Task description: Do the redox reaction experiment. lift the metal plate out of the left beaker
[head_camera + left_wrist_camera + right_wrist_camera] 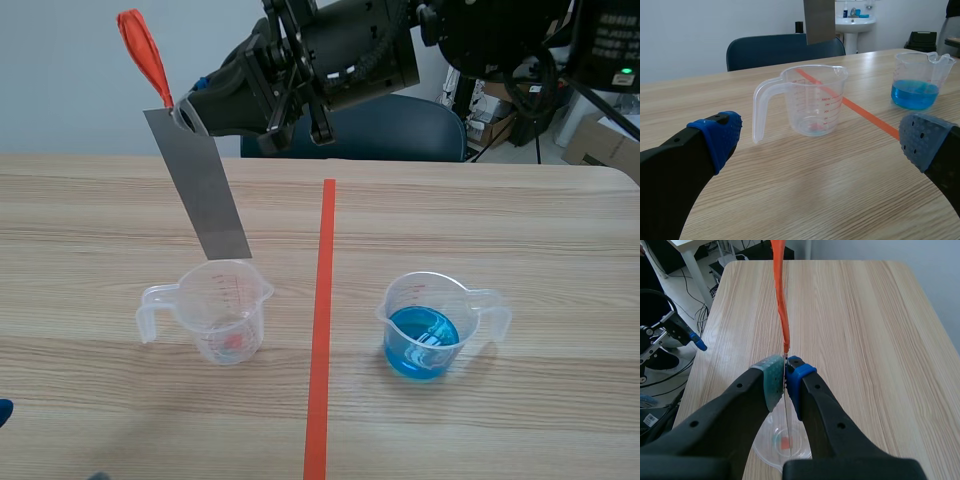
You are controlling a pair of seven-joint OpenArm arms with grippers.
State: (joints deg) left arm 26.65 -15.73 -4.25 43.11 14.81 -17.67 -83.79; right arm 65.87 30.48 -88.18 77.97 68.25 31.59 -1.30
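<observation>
The grey, orange-topped metal plate (200, 185) hangs tilted, top toward 11 o'clock, its lower end just above the clear, upright left beaker (225, 310), whose handle points to 9 o'clock.

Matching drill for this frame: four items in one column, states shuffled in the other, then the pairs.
Items
1. metal plate
2. left beaker
3. right beaker
4. left pincer

States
A. holds blue liquid
B. open, holding nothing
C. hanging above a beaker, clamped in the right pincer
D. nearly empty, reddish spot at the bottom

Pairs: 1-C, 2-D, 3-A, 4-B
</observation>
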